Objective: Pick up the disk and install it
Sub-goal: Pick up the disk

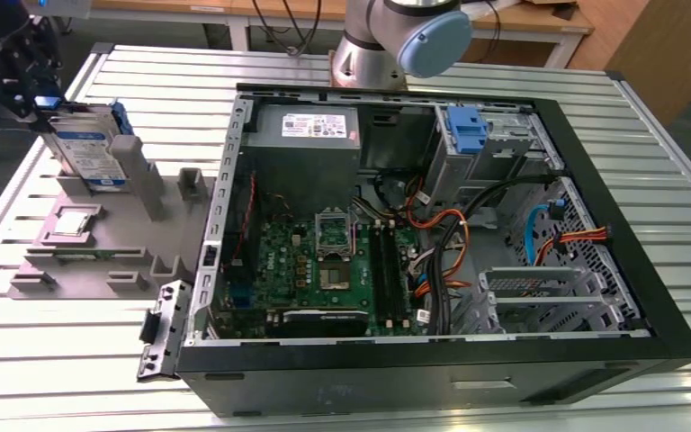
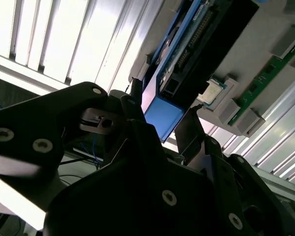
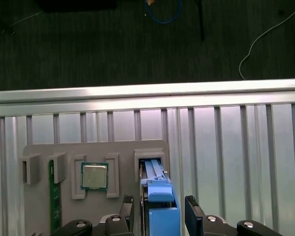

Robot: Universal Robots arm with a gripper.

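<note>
The fingers (image 3: 191, 210) stand open astride the disk (image 3: 160, 216), its white-and-blue label (image 1: 87, 151) too small to read.

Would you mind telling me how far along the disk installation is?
Done: nothing installed yet. In hand: the open gripper straddles the disk, which stands ungrasped in its slot on the grey holder. Left: lifting it out and fitting it into the computer case.

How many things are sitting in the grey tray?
3. The disk stands upright, with the open claw around it. The chip lies beside it. A green stick sits past the chip. More may be hidden.
</note>
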